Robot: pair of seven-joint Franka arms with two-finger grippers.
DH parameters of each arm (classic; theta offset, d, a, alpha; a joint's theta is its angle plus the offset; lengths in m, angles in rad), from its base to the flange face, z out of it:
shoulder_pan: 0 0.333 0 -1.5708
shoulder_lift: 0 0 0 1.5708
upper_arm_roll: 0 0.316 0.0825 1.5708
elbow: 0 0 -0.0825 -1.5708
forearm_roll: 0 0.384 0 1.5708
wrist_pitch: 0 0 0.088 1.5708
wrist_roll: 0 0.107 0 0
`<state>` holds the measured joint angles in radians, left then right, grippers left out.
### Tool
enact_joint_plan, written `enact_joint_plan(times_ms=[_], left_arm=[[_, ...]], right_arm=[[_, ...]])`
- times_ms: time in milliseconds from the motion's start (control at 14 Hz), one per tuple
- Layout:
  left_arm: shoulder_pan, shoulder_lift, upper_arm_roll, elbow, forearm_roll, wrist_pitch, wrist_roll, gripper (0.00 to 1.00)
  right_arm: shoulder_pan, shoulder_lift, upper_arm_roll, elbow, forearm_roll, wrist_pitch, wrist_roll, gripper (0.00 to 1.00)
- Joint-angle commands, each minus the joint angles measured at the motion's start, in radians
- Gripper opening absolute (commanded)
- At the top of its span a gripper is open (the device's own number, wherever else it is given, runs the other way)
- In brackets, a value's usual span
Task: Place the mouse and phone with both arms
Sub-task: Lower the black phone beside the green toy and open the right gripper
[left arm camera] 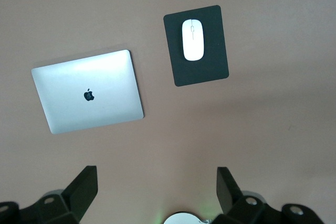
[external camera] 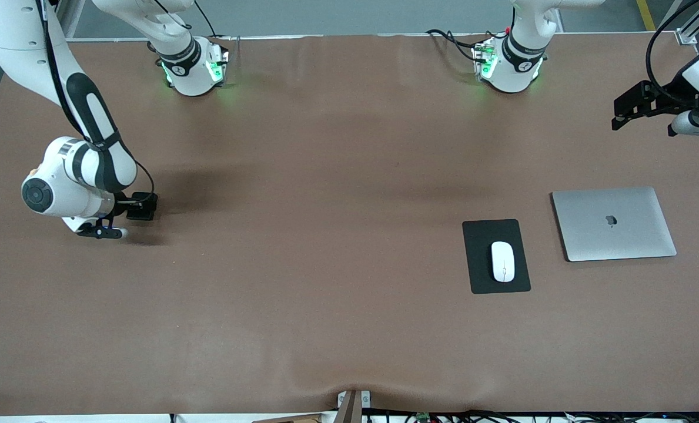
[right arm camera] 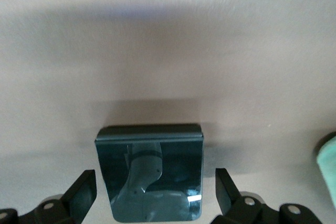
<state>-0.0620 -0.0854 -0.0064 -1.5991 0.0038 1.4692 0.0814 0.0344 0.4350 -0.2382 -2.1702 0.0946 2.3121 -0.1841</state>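
Overhead, the front view shows the mouse [external camera: 502,261] lying on a black mouse pad [external camera: 496,256] on the brown bench [external camera: 325,235], toward the left arm's end and nearer the bench's front-camera edge than its base edge, with a closed silver laptop [external camera: 614,223] just beside the pad, closer to that end's edge. The left end effector [external camera: 634,111] hangs in the air over the bench near the left arm's end edge; the right end effector [external camera: 117,223] sits low near the right arm's end edge. Next, the left wrist view shows the left end effector [left arm camera: 157,195] with its fingers [left arm camera: 84,187] spread apart and holding nothing, high above laptop [left arm camera: 89,93], pad [left arm camera: 202,69] and mouse [left arm camera: 192,39]. Lastly, the right wrist view shows the phone [right arm camera: 149,171] lying on the bench between the spread fingers [right arm camera: 81,192] of the right end effector [right arm camera: 155,195], which do not touch it.
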Motion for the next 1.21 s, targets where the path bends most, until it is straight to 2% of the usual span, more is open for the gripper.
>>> enact_joint_plan(times_ms=[0,214,500,643,929,1143], left_arm=[[0.01,0.013,-0.004,0.03,0.007,-0.024,0.005,1.0],[0.01,0.015,-0.004,0.03,0.007,-0.024,0.003,1.0],[0.01,0.015,-0.004,0.03,0.007,-0.024,0.008,1.0],[0.01,0.015,-0.003,0.03,0.007,-0.024,0.008,1.0],[0.01,0.016,-0.003,0.03,0.007,-0.024,0.006,1.0],[0.01,0.018,-0.003,0.03,0.007,-0.024,0.003,1.0]], right_arm=[[-0.002,-0.009,0.002,0.055,-0.012,-0.013,-0.014,1.0],[0.004,-0.009,0.002,0.198,-0.013,-0.02,-0.027,1.0],[-0.011,0.008,0.002,0.478,-0.012,-0.264,-0.095,1.0],[-0.013,0.013,0.002,0.587,-0.013,-0.33,-0.094,1.0],[-0.033,0.018,0.0,0.707,-0.013,-0.339,-0.09,1.0],[-0.036,-0.024,0.0,0.736,0.0,-0.373,-0.087,1.0]])
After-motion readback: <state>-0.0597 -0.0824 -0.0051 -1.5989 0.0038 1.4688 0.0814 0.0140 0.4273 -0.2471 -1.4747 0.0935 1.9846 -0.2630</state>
